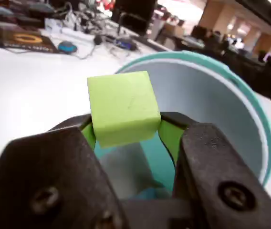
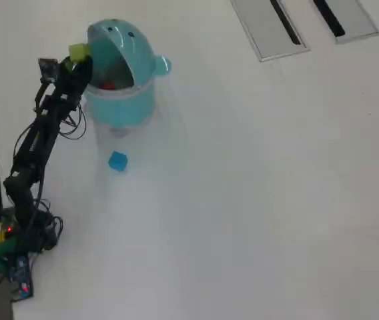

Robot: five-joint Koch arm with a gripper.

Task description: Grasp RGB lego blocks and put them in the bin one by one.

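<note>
Red block (image 2: 107, 85) mostly hidden inside bin (image 2: 119, 100); bin rim cut by tool (image 1: 126, 136) in wrist view.

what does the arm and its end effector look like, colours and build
The arm is thin and black, built of short jointed links with loose black cables looping alongside. Its base carries green parts, a small blue board and a red light. The end effector has two chunky black plastic jaws with dark screws, lined inside with yellow-green pads.
</note>
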